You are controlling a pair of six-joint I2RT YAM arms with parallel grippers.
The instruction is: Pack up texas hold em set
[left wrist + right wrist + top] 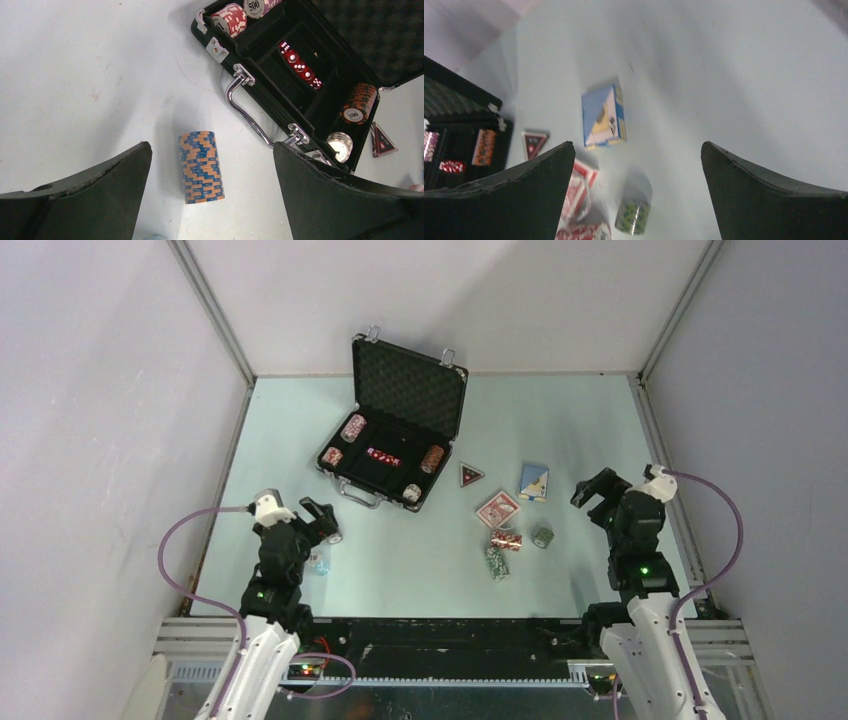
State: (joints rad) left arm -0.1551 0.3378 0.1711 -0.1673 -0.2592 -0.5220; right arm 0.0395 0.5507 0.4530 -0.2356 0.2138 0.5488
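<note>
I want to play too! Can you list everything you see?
case: 1, black, open, far middle
chip stacks: 4, pink, red, orange, white, in case
dice: about 5, red, in case
triangle: 1, dark red, right of case
blue deck: 1, right of triangle
red deck: 1, nearer than triangle
loose stacks: 3, red-white, two green, by red deck
blue-orange stack: 1, by left hand
table: 1, pale green
left hand: black, open
right hand: black, open

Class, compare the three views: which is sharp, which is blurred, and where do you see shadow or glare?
Left wrist: sharp; the blue-and-orange chip stack throws a soft shadow to its left, and the case handle glints. Right wrist: blurred all over, the blue card deck soft-edged. Top external: evenly lit, in focus, though small pieces lack detail.
</note>
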